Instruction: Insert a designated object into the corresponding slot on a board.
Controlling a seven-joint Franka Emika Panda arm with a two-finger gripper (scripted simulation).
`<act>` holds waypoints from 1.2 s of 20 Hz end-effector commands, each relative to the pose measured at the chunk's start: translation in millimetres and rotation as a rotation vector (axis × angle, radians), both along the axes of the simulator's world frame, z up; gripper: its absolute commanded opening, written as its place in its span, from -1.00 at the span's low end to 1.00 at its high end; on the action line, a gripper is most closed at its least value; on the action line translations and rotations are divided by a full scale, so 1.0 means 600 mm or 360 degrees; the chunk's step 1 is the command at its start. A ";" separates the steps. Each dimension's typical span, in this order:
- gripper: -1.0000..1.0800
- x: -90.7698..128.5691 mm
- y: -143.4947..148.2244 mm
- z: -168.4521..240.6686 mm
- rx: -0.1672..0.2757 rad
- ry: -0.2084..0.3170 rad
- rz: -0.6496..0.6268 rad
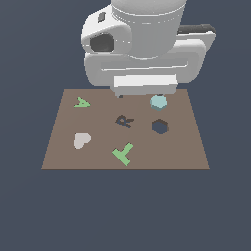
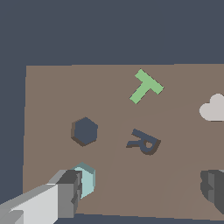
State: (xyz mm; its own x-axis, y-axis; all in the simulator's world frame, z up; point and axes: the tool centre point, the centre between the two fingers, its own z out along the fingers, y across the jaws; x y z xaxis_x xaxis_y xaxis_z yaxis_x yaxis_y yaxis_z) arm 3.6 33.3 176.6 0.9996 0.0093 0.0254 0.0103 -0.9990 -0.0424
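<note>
Arm housing first, big and white, filling the upper middle of the exterior view and hanging over the far edge of the board [image 1: 63, 147], the flat brown panel that carries everything in play. On that board, working down in size: the green T [image 1: 123, 154] near the front edge, the pale heart-shaped piece [image 1: 81, 140] toward the exterior view's left, the dark R cutout [image 1: 124, 120] in the middle, the green A [image 1: 82, 103] at the far left corner, then the slot [image 1: 160, 126], a dark navy hexagon, lying empty. And just beyond it, toward the arm, sits the teal block [image 1: 158, 102], resting on the board, near the slot but clearly apart from it. Now the end effector [image 2: 144, 186]: the wrist view shows its fingers spread wide, one finger [image 2: 70, 188] right up against the block's side, the other well off across the board, nothing held between them. So the grasp is not yet made, by the look of it. Here's the danger: that near finger looks to be touching or almost touching the block, and a closing stroke from this lopsided position could shove the piece sideways or twist it rather than pinch it cleanly. A twisted hexagon means corners misaligned with the slot, and with so little visible margin between the two outlines it could jam on the rim or sit tilted instead of dropping in.
</note>
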 end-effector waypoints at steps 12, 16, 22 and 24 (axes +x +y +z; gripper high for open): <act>0.92 -0.015 0.005 -0.016 -0.0003 0.0005 -0.0120; 0.92 -0.026 0.009 -0.029 -0.0006 0.0009 -0.0222; 0.92 -0.050 0.021 -0.055 -0.0011 0.0018 -0.0428; 0.92 -0.059 0.027 -0.066 -0.0013 0.0021 -0.0511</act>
State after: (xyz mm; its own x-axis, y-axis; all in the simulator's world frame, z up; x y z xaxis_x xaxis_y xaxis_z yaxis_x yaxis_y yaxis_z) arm -27.5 46.8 141.8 0.9629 -0.2695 0.0149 -0.2689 -0.9626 -0.0336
